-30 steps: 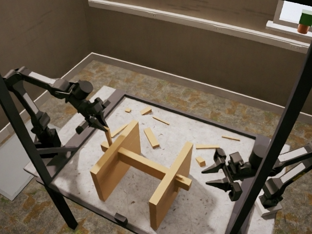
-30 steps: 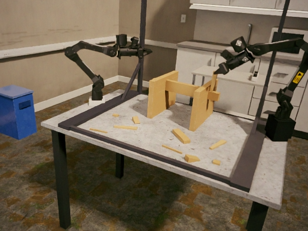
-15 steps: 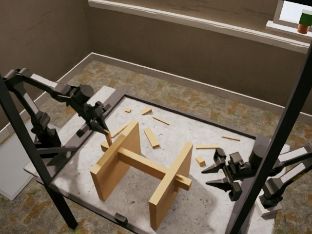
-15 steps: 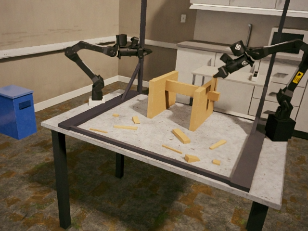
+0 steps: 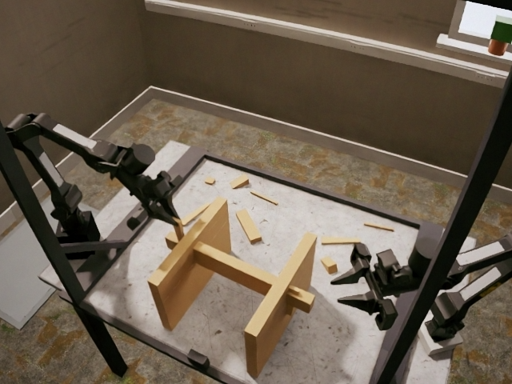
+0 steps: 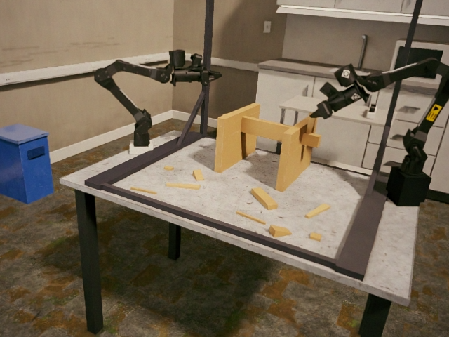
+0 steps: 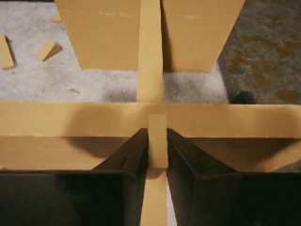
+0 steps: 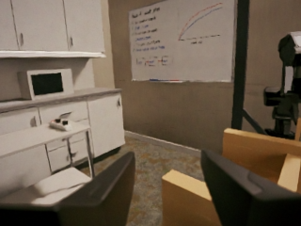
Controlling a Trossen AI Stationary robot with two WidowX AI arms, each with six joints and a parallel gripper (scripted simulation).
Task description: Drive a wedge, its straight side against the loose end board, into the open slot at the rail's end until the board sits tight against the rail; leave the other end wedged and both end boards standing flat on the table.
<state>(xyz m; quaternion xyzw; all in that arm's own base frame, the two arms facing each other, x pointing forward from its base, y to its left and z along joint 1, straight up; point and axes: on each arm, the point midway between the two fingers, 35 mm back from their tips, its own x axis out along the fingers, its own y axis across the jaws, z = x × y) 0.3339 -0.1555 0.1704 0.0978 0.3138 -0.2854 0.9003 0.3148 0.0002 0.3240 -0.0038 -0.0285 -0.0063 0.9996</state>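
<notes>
- Left jaws [image 5: 178,223] [image 6: 313,115] are nearly closed, pinching the narrow wedge from both sides.
- That wedge [image 5: 178,231] [image 6: 312,125] [image 7: 157,146] stands roughly upright over the rail's protruding end, on the outer side of the near board [image 5: 190,281] [image 6: 290,159] [image 7: 56,119]. How far it sits in the slot, and whether the board is tight against the rail, I cannot tell.
- Right jaws [image 5: 335,291] [image 6: 219,75] are about half open with nothing between them, raised above the tabletop [image 5: 136,285] [image 6: 224,203] [image 7: 108,85], well apart from the left jaws.
- The rail [image 5: 235,266] [image 6: 264,126] [image 7: 150,71] [image 8: 289,174] runs level between the two boards, its ends poking out beyond them.
- The far board [image 5: 278,314] [image 6: 236,141] [image 7: 108,42] stands upright at the right arm's end; both boards look flat-footed on the tabletop.
- A second wedge shows at the rail's other end, against the outside of the far board.
- Loose wood lies about: a thick block [image 5: 249,226] [image 6: 264,198] between the boards' ends, a sloped block [image 5: 239,182] [image 6: 279,231] near a small block [image 5: 210,180] [image 6: 315,236], and a thin stick [image 5: 263,197] [image 6: 250,217].
</notes>
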